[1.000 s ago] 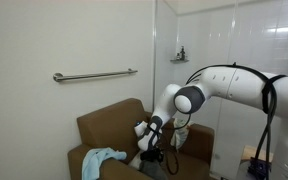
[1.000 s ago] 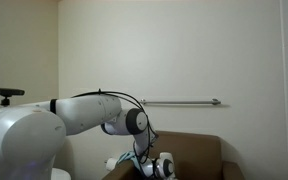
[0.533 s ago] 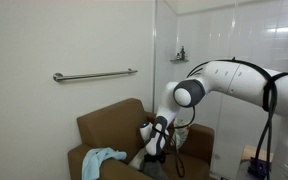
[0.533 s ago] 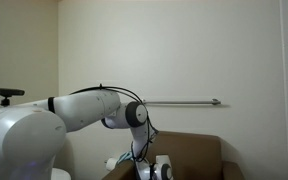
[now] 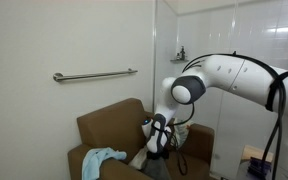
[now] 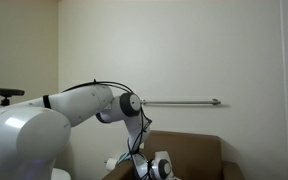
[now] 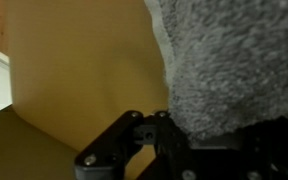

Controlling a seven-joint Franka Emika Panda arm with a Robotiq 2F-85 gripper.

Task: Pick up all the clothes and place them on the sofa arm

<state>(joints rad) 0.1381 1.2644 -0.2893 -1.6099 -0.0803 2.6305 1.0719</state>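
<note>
I am looking into what appears to be an accessible bathroom or care-style room with a home-like feel. A grey metal grab rail [image 5: 94, 74] runs level along a plain white wall [image 5: 44, 40] and shows in both exterior views. Beside that wall, a clear glass panel [image 5: 164, 25] borders a corner lined with large white tiles [image 5: 254, 30]. A small corner shelf [image 5: 180, 55] sits high up there, with what look like dark bottles on it. A small brown upholstered armchair [image 5: 109, 122] with a broad padded sofa arm [image 5: 79, 162] stands below the rail, giving the room a domestic look.
</note>
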